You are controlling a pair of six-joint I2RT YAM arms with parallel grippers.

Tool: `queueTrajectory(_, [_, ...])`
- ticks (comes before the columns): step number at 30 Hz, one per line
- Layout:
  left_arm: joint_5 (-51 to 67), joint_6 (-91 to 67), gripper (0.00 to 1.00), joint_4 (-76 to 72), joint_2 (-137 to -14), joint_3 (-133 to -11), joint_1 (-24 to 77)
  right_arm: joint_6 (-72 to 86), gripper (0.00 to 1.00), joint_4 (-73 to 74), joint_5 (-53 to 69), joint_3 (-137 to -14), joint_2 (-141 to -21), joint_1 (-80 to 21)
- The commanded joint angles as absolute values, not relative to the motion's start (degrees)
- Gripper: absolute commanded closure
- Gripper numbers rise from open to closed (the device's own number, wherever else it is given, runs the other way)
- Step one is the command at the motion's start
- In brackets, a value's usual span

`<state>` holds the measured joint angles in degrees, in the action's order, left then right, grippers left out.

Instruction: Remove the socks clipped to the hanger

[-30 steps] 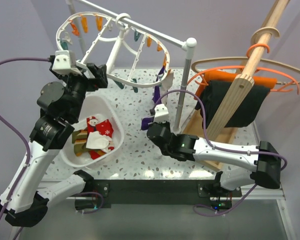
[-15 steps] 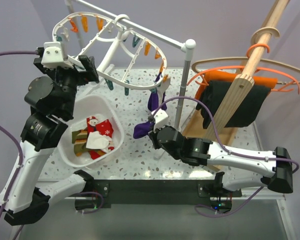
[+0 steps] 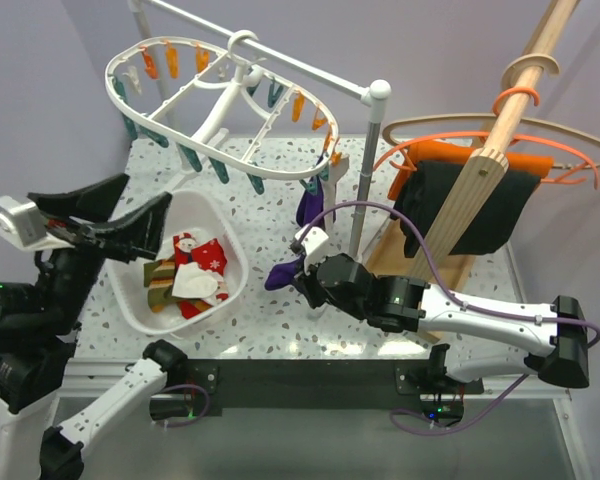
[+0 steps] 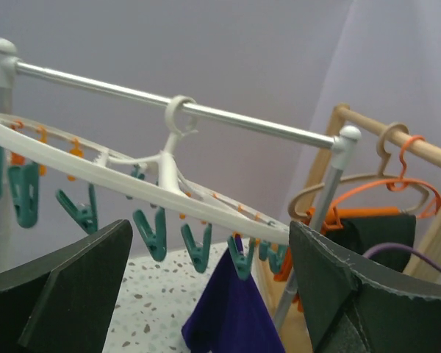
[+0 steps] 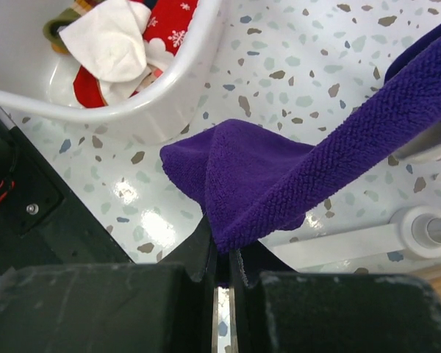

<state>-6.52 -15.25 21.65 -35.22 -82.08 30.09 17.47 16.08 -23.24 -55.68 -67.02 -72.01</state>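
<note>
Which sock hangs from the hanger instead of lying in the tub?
The dark purple sock, clipped at the hanger's end, pinched by the right gripper; the other socks lie in the white tub.

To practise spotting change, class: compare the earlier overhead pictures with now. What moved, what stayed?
The left tool left the hanger rim and drew back near-left, open; the hanger swung back. The right tool kept hold of the purple sock, still clipped. The socks in the tub stayed.
</note>
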Motion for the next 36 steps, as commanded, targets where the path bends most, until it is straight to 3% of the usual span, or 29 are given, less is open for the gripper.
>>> queueTrajectory(1, [3.43, -19.68, 0.10, 24.15, -31.91, -71.66, 30.15, 17.31, 1.00, 16.70, -20.65, -57.65, -66.36, -72.42])
queueTrajectory(9, [10.18, -25.22, 0.12, 24.17, -22.77, -54.25, 30.23, 21.44, 1.00, 18.80, -17.84, -58.36, -64.51, -72.33])
queueTrajectory(12, [13.09, -26.98, 0.07, 22.86, -20.31, -47.39, 30.23, 23.37, 1.00, 19.69, -16.88, -58.36, -63.81, -72.33])
queueTrajectory(14, [16.85, -28.91, 0.00, 19.17, -19.69, -41.50, 30.23, 24.08, 1.00, 19.86, -14.78, -58.97, -63.63, -72.33])
queueTrajectory(20, [22.58, -31.30, 0.00, 4.77, -23.64, -28.14, 30.23, 27.24, 1.00, 23.81, -11.34, -65.30, -66.00, -72.33])
queueTrajectory(36, [39.81, -31.73, 0.00, -6.07, -21.01, -25.31, 30.32, 29.44, 1.00, 26.19, -2.64, -75.75, -69.96, -72.42])
